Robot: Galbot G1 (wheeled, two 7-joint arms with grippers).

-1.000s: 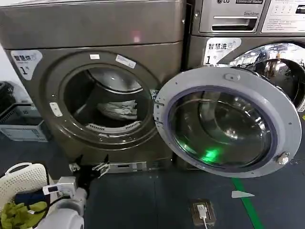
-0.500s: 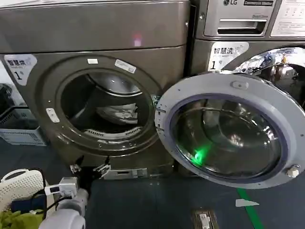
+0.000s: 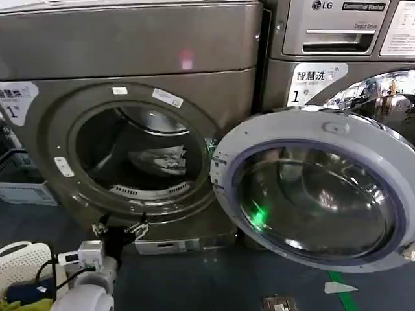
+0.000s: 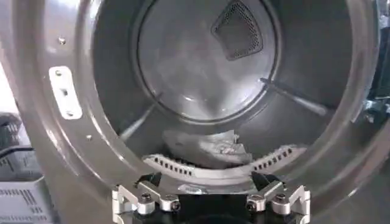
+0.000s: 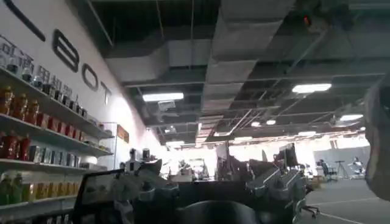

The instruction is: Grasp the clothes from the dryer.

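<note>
Change: the dryer looms larger than a second ago, its porthole sliding leftward.
Left hand: spread wide, empty, just below the porthole.
Clothes: on the drum floor, untouched; reach-in comes next.

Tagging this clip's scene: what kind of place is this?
Probably a laundry setup inside a robotics lab: a bronze dryer with its round door open, an LG commercial machine beside it, and stocked shelves plus office desks behind.

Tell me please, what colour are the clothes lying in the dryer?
Whitish-grey with faint darker patterning; the clothes show best in the left wrist view.
</note>
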